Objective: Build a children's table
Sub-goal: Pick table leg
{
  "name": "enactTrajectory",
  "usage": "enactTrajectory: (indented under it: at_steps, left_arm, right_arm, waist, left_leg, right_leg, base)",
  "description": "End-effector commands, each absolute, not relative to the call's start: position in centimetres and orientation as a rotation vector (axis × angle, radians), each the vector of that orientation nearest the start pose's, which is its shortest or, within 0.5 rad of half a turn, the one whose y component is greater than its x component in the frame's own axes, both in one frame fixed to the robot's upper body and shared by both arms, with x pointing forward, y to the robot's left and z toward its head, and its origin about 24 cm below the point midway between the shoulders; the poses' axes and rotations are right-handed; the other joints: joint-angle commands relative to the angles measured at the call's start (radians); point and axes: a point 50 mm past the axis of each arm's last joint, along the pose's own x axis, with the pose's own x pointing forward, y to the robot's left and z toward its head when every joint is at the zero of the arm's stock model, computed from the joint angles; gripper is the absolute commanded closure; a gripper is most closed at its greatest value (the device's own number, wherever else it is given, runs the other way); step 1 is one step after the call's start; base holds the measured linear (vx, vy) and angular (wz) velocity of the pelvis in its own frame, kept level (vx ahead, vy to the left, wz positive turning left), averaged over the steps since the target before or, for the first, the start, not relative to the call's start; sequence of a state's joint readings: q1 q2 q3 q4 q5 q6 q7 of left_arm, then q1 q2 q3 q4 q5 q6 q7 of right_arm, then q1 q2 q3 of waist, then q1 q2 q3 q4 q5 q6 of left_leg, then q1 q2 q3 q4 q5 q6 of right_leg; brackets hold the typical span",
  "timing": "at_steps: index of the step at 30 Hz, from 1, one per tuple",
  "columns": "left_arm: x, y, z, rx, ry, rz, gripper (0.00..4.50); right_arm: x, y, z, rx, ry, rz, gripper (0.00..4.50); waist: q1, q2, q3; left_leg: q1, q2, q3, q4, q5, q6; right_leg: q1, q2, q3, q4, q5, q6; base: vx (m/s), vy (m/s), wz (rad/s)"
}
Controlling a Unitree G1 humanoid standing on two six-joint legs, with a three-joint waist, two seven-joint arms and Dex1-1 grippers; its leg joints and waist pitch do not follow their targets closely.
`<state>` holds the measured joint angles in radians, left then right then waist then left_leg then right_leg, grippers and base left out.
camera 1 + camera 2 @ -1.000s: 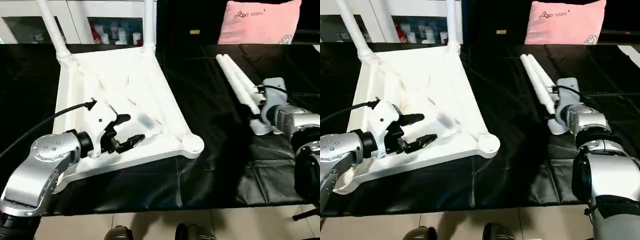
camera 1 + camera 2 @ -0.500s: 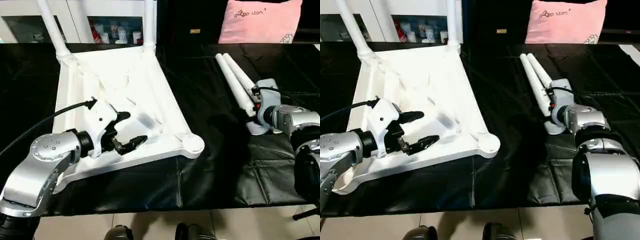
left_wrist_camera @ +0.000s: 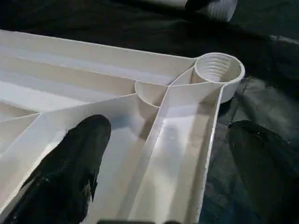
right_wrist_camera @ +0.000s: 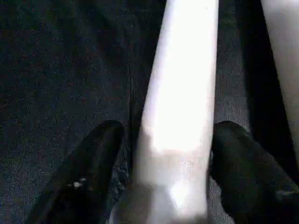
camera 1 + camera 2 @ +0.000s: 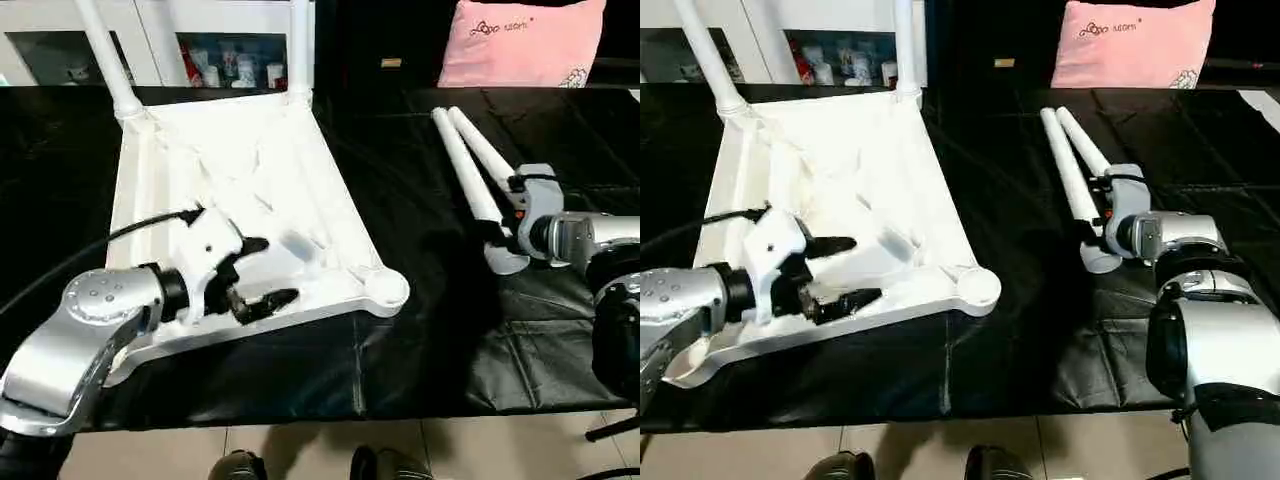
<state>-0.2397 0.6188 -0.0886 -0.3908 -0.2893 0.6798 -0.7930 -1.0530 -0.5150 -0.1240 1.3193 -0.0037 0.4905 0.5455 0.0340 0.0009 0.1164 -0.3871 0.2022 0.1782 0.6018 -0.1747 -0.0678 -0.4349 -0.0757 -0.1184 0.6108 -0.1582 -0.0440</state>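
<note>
Loose table leg (image 4: pixel 180 107) between right claw (image 4: pixel 168 158) fingers (image 4: pixel 88 172).

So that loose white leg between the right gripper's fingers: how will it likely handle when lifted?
The leg is a smooth round tube, so it may slip or roll. It looks rigid and probably light. The right gripper straddles it near its wide end, so the long far part may droop.

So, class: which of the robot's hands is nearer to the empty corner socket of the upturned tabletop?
Left. The left hand hovers over the tabletop's ribs beside the empty corner socket; the right hand is across the black cloth, astride a loose leg.
</note>
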Motion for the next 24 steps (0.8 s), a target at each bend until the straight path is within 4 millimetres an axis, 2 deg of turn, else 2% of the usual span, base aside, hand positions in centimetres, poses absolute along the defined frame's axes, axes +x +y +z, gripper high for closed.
enactTrajectory:
  at_steps: [1, 2, 4, 5, 7, 8, 10, 11, 13, 14, 15, 17, 18, 20, 22, 24]
  left_arm:
    - [25.4, 16.0, 13.2, 0.334, 0.267, -0.956, 0.0]
    - [25.4, 16.0, 13.2, 0.333, 0.267, -0.956, 0.0]
    - [25.4, 15.9, 13.1, 0.339, 0.268, -0.957, 0.0]
    - [25.4, 15.8, 13.1, 0.338, 0.267, -0.957, 0.0]
    - [25.5, 15.7, 13.2, 0.336, 0.264, -0.957, 0.0]
    - [25.5, 15.6, 13.2, 0.334, 0.26, -0.953, 0.0]
    - [25.5, 15.6, 13.1, 0.334, 0.258, -0.948, 0.0]
    - [25.4, 15.6, 13.1, 0.334, 0.258, -0.946, 0.0]
    - [25.4, 15.7, 13.0, 0.334, 0.258, -0.941, 0.0]
    - [25.4, 15.7, 13.0, 0.334, 0.258, -0.939, 0.0]
    - [25.4, 15.7, 12.9, 0.335, 0.258, -0.932, 0.0]
    - [25.7, 15.7, 12.8, 0.334, 0.256, -0.92, 0.0]
    - [25.7, 15.7, 12.8, 0.334, 0.255, -0.919, 0.0]
    - [26.2, 15.5, 12.9, 0.328, 0.24, -0.903, 0.0]
    - [26.4, 15.5, 12.9, 0.324, 0.234, -0.895, 0.0]
    - [27.8, 15.4, 13.1, 0.29, 0.206, -0.833, 0.0]
  right_arm:
    - [37.1, -26.7, 8.9, 0.027, 0.739, 0.155, 1.61]
    - [37.1, -26.6, 8.9, 0.024, 0.74, 0.156, 1.7]
    - [37.1, -26.6, 8.9, 0.02, 0.741, 0.156, 1.81]
    - [37.1, -26.6, 8.9, 0.019, 0.739, 0.153, 1.92]
    - [37.2, -26.5, 8.9, 0.019, 0.737, 0.15, 2.1]
    - [37.2, -26.4, 8.9, 0.006, 0.735, 0.15, 2.16]
    - [37.3, -26.3, 8.9, 0.001, 0.728, 0.15, 2.25]
    - [37.4, -26.2, 9.0, 0.006, 0.72, 0.153, 2.45]
    - [37.5, -25.9, 9.0, 0.021, 0.707, 0.16, 2.49]
    - [37.5, -25.8, 9.0, 0.024, 0.706, 0.16, 2.53]
    - [37.6, -25.6, 9.0, 0.029, 0.7, 0.165, 2.56]
    - [37.8, -25.1, 9.0, 0.052, 0.677, 0.174, 2.56]
    - [37.8, -25.1, 9.1, 0.055, 0.674, 0.174, 2.58]
    - [38.2, -24.6, 9.4, 0.103, 0.627, 0.169, 2.59]
    - [38.3, -24.5, 9.5, 0.12, 0.613, 0.17, 2.59]
    - [38.9, -23.9, 10.4, 0.205, 0.519, 0.174, 2.59]
  waist:
    - [0.002, -0.004, -0.066]
    - [0.002, -0.007, -0.069]
    - [0.002, -0.007, -0.071]
    - [0.001, -0.015, -0.075]
    - [0.003, -0.014, -0.076]
    - [0.002, -0.019, -0.078]
    - [0.003, -0.021, -0.081]
    - [0.003, -0.02, -0.081]
    - [0.003, -0.026, -0.085]
    - [0.003, -0.025, -0.085]
    - [0.003, -0.03, -0.089]
    - [0.004, -0.032, -0.099]
    - [0.006, -0.03, -0.098]
    - [0.008, -0.031, -0.108]
    - [0.01, -0.031, -0.111]
    - [0.012, -0.025, -0.11]
  left_leg:
    - [0.01, 0.024, -0.005, -0.06, -0.222, 0.045]
    - [0.01, 0.024, -0.005, -0.059, -0.217, 0.045]
    - [0.009, 0.024, -0.004, -0.058, -0.2, 0.049]
    - [0.009, 0.025, -0.003, -0.057, -0.194, 0.051]
    - [0.009, 0.024, -0.003, -0.056, -0.183, 0.053]
    - [0.009, 0.025, -0.002, -0.055, -0.178, 0.053]
    - [0.008, 0.025, -0.002, -0.054, -0.167, 0.052]
    - [0.008, 0.025, -0.002, -0.054, -0.165, 0.053]
    - [0.008, 0.025, -0.001, -0.053, -0.158, 0.053]
    - [0.007, 0.025, -0.001, -0.052, -0.153, 0.054]
    - [0.007, 0.025, 0.0, -0.051, -0.149, 0.054]
    - [0.008, 0.026, 0.0, -0.048, -0.131, 0.053]
    - [0.008, 0.027, 0.0, -0.048, -0.125, 0.054]
    - [0.009, 0.027, 0.001, -0.045, -0.113, 0.053]
    - [0.008, 0.026, 0.001, -0.043, -0.112, 0.052]
    - [0.008, 0.024, 0.002, -0.041, -0.128, 0.046]
  right_leg:
    - [0.065, -0.061, 0.059, -0.08, -0.352, -0.195]
    - [0.067, -0.062, 0.059, -0.079, -0.35, -0.194]
    - [0.067, -0.062, 0.06, -0.077, -0.333, -0.198]
    - [0.069, -0.061, 0.06, -0.076, -0.328, -0.199]
    - [0.069, -0.063, 0.06, -0.075, -0.325, -0.201]
    - [0.07, -0.062, 0.06, -0.075, -0.323, -0.2]
    - [0.071, -0.064, 0.061, -0.072, -0.32, -0.196]
    - [0.07, -0.064, 0.061, -0.072, -0.319, -0.196]
    - [0.072, -0.064, 0.061, -0.07, -0.31, -0.197]
    - [0.072, -0.064, 0.062, -0.069, -0.303, -0.197]
    - [0.073, -0.064, 0.062, -0.067, -0.298, -0.197]
    - [0.076, -0.065, 0.062, -0.062, -0.278, -0.2]
    - [0.075, -0.066, 0.063, -0.061, -0.267, -0.203]
    - [0.078, -0.066, 0.063, -0.056, -0.247, -0.207]
    - [0.078, -0.066, 0.063, -0.054, -0.236, -0.208]
    - [0.076, -0.065, 0.063, -0.057, -0.249, -0.202]
  base:
    - [0.0, 0.0, 0.0]
    - [0.0, 0.0, 0.0]
    - [0.0, 0.0, 0.0]
    - [0.0, 0.0, 0.0]
    - [0.0, 0.0, 0.0]
    - [0.0, 0.0, 0.0]
    - [0.0, 0.0, 0.0]
    - [0.0, 0.0, 0.0]
    - [0.0, 0.0, 0.0]
    - [0.0, 0.0, 0.0]
    - [0.0, 0.0, 0.0]
    - [0.0, 0.0, 0.0]
    - [0.0, 0.0, 0.0]
    - [0.0, 0.0, 0.0]
    - [0.0, 0.0, 0.0]
    - [0.0, 0.0, 0.0]
